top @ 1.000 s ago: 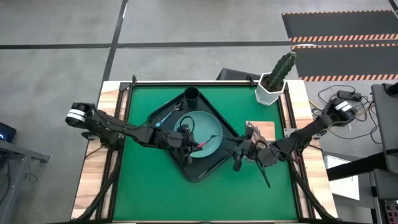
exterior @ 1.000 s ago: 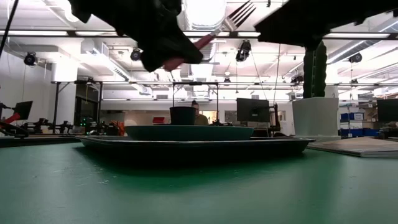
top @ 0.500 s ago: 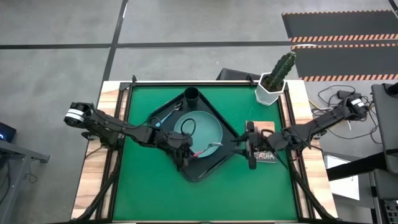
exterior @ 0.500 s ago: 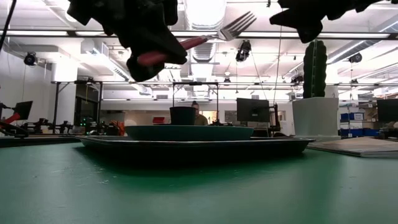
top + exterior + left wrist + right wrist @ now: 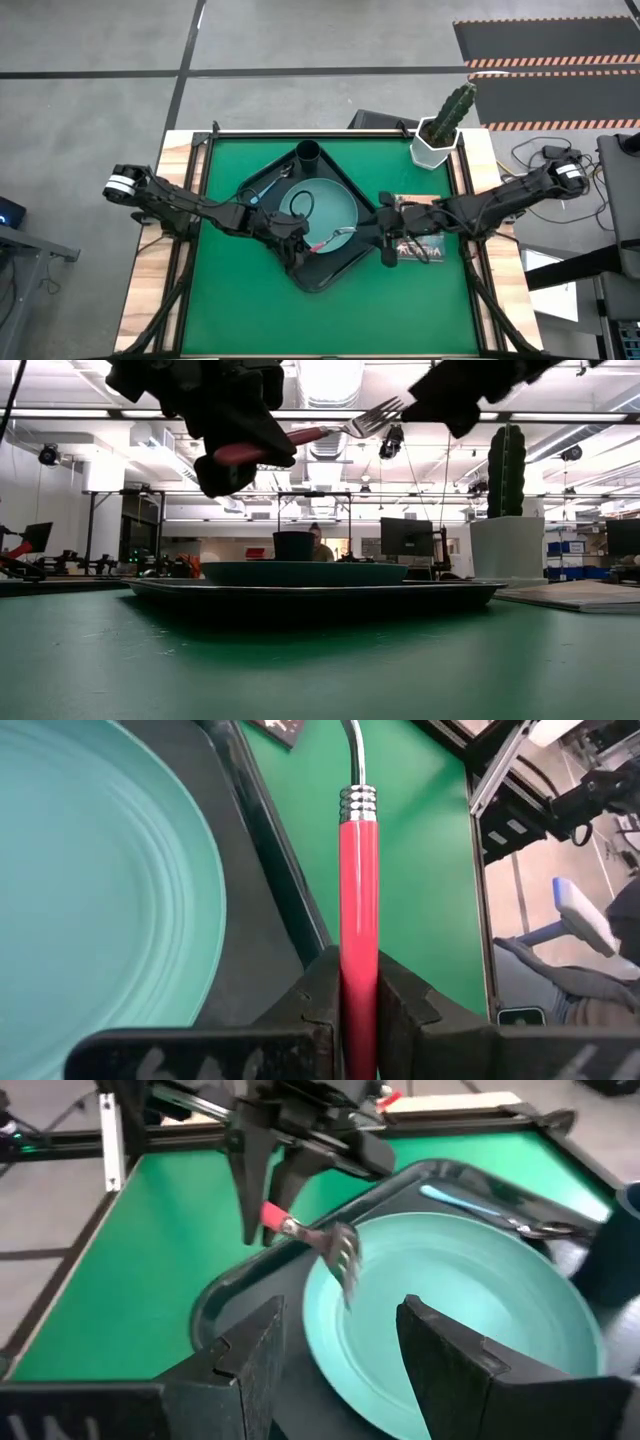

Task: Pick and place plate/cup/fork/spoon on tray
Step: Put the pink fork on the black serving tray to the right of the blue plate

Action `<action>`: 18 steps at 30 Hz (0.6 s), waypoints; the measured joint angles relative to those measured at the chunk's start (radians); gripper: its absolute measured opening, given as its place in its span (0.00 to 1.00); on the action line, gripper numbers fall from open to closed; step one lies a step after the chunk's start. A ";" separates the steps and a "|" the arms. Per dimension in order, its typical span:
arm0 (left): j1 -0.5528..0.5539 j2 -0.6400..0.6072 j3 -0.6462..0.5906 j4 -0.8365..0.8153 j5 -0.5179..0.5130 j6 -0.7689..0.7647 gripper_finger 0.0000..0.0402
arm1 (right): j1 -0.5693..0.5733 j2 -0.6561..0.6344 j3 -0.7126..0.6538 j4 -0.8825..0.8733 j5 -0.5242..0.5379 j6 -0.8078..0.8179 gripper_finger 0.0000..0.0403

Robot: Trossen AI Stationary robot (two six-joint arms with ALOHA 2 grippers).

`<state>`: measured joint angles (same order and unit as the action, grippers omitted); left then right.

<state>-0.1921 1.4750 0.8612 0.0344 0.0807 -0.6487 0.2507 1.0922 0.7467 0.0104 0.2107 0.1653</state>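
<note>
Left gripper [image 5: 298, 243] sits over the tray's [image 5: 322, 280] near-left rim, fingers [image 5: 318, 1010] pinched on the fork's [image 5: 335, 238] red handle. In the left wrist view the handle runs straight out from between the two pads, silver neck beyond it; plate [image 5: 95, 910] is to one side of the gripper, bare green mat [image 5: 420, 870] to the other. Low view shows the fork [image 5: 335, 428] held well above the tray [image 5: 310, 592], roughly level, tines pointing away from the left gripper [image 5: 235, 440] toward the other arm.

Spoon [image 5: 264, 186] lies on the tray beyond the left gripper, blue handle, along the far-left rim. Cup [image 5: 307, 153] stands upright in the tray's far corner. Plate [image 5: 325, 205] lies flat in the tray middle, just past the fork tines (tines hang over its edge).

Right gripper [image 5: 387, 243] hovers just off the tray's right side, facing the fork head, fingers [image 5: 455, 1365] part open and holding nothing. In the right wrist view the fork [image 5: 325, 1245] tines sit ahead of the gap between the fingers, not touching them. A picture book [image 5: 420, 240] lies on the mat under the right arm. Potted cactus [image 5: 442, 127] stands at the far right table corner, well apart from both grippers.
</note>
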 joint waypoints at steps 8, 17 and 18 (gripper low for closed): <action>0.000 0.000 -0.001 -0.017 -0.002 0.001 0.03 | -0.073 0.108 0.142 -0.112 -0.136 0.018 0.44; -0.002 0.000 -0.001 -0.019 0.001 0.008 0.03 | -0.121 0.225 0.226 -0.113 -0.304 0.036 0.39; -0.002 0.000 -0.001 -0.018 0.002 0.010 0.03 | -0.123 0.235 0.230 -0.113 -0.309 0.036 0.38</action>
<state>-0.1936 1.4750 0.8600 0.0160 0.0831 -0.6391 0.1282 1.3275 0.9769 -0.1024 -0.0982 0.2012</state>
